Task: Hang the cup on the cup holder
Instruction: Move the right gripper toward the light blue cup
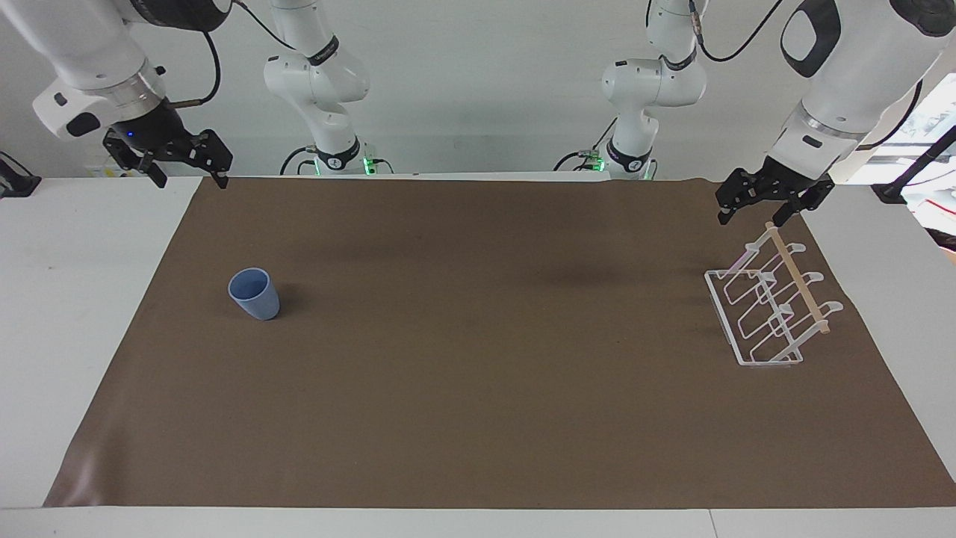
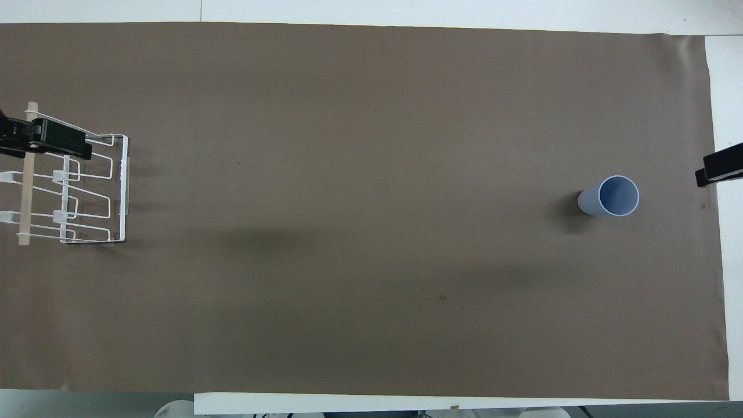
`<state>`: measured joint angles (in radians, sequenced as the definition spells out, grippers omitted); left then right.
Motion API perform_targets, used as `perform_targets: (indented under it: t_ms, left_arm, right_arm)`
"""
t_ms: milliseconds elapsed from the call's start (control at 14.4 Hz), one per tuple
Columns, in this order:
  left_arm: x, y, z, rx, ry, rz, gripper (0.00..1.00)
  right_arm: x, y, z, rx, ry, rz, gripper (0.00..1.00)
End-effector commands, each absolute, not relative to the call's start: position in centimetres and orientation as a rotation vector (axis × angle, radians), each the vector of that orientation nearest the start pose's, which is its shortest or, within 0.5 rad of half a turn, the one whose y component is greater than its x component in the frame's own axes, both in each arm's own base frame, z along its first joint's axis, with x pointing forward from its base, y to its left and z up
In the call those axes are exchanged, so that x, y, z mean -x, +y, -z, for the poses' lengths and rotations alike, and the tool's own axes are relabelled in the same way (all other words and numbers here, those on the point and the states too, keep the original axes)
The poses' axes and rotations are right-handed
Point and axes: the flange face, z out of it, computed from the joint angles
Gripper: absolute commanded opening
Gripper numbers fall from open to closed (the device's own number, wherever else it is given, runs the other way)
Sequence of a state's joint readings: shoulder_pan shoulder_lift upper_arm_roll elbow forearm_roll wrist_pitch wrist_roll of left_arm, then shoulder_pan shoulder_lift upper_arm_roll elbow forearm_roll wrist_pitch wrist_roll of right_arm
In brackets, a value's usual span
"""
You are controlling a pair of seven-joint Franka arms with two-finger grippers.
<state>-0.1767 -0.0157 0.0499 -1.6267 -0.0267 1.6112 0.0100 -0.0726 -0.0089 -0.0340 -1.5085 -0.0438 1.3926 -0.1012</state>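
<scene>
The light blue cup (image 1: 254, 294) stands upright, mouth up, on the brown mat toward the right arm's end of the table; it also shows in the overhead view (image 2: 609, 196). The white wire cup holder (image 1: 769, 314) with its wooden rod stands toward the left arm's end, and shows in the overhead view too (image 2: 87, 191). My left gripper (image 1: 752, 218) is open and empty, up in the air over the cup holder (image 2: 46, 142). My right gripper (image 1: 190, 179) is open and empty, raised over the mat's edge at its own end, well apart from the cup (image 2: 720, 168).
The brown mat (image 1: 478, 373) covers most of the white table (image 1: 75, 336). Nothing else lies on it between the cup and the cup holder.
</scene>
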Motion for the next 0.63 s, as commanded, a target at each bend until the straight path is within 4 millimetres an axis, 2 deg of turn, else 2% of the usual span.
perform_targets:
  t_ms: [0,209,418,557]
  left_arm:
    - [-54.5,-7.0,-61.0,3.154,0.222,-0.012,1.00]
    - [-54.5,-7.0,-61.0,3.154,0.222,-0.011,1.00]
    - [-54.5,-7.0,-61.0,3.154,0.222,-0.011,1.00]
    - [-54.5,-7.0,-61.1,3.155,0.222,-0.009,1.00]
  right_arm:
    - [-52.3,-6.2,-64.3,3.150,0.037,-0.194,1.00]
    - [-52.2,-6.2,-64.3,3.150,0.039,-0.194,1.00]
    - [-51.4,-5.8,-63.2,3.159,0.017,-0.238,1.00]
    - [-51.8,-6.1,-62.9,3.166,-0.047,-0.188,1.00]
